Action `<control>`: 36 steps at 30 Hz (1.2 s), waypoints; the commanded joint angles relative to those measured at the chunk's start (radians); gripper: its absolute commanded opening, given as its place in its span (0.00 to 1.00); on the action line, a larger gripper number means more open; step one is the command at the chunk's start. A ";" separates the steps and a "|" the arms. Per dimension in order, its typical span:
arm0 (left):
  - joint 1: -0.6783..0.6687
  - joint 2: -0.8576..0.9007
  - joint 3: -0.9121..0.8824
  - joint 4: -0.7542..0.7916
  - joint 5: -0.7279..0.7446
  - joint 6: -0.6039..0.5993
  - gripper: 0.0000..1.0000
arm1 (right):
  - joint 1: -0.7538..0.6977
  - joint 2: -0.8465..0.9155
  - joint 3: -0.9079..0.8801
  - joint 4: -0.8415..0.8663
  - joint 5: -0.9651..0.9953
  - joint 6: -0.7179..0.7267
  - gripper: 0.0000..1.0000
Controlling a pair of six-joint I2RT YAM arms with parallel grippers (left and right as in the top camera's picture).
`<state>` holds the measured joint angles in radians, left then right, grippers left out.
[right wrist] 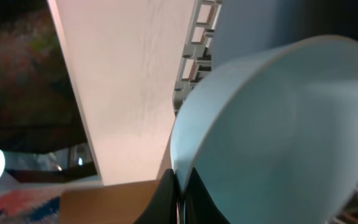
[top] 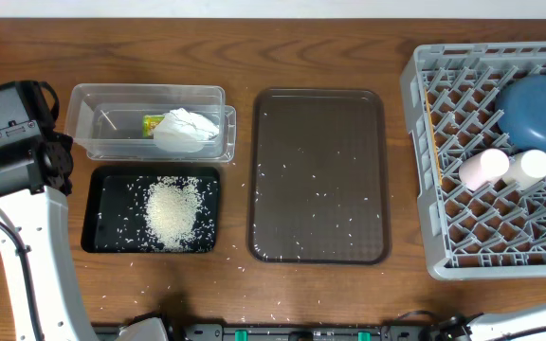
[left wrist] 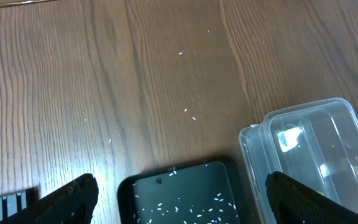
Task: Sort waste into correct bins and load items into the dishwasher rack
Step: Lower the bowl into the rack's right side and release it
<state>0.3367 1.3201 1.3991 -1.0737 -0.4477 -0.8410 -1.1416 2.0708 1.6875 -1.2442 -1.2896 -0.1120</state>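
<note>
**Left tool** point(left wrist: 180, 184): fingers spread wide and nothing held. In the left wrist view it is positioned above the desk beside the black tray point(left wrist: 185, 194), with a corner of the clear tub point(left wrist: 316, 149) at lower right.

**Right tool** point(right wrist: 180, 188): closed to a narrow pinch on the rim of the small light-blue bowl point(right wrist: 278, 124). The bowl is shown tilted, with rack lattice behind it. In the overhead view only a sliver of this bowl is seen, at the right edge of the frame.

**Clear tub** point(top: 146, 89): upper left of the desk point(top: 254, 57). The green-and-yellow wrapper point(top: 153, 123) and the crumpled white tissue point(top: 188, 129) are contained in it, touching each other.

**Black tray** point(top: 91, 213): placed just below the tub. A heap of white rice point(top: 172, 210) is piled at its middle, with loose grains scattered around.

**Brown serving tray** point(top: 349, 123): centre of the frame. A few stray grains are scattered on it and on the desk below it.

**Grey rack** point(top: 420, 218): right of the frame. The large dark-blue bowl point(top: 538, 112) is set upside down at its upper right. The pale pink cup point(top: 482, 169) and white cup point(top: 527, 168) are laid side by side below that bowl. The chopsticks point(top: 432, 133) are seen only as a thin brown line along the left inner wall.
</note>
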 commanded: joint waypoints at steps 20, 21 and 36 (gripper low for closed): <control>0.003 0.002 0.003 -0.003 -0.009 -0.002 0.89 | -0.095 -0.211 -0.003 -0.096 0.313 0.217 0.15; 0.003 0.002 0.003 -0.003 -0.009 -0.002 0.89 | -0.093 -0.244 -0.003 -0.095 0.314 0.217 0.14; 0.003 0.002 0.003 -0.003 -0.008 -0.002 0.89 | 0.179 -0.446 -0.006 0.156 1.207 0.623 0.01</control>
<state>0.3367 1.3201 1.3991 -1.0733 -0.4473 -0.8406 -1.0256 1.5898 1.6836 -1.1213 -0.4358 0.3641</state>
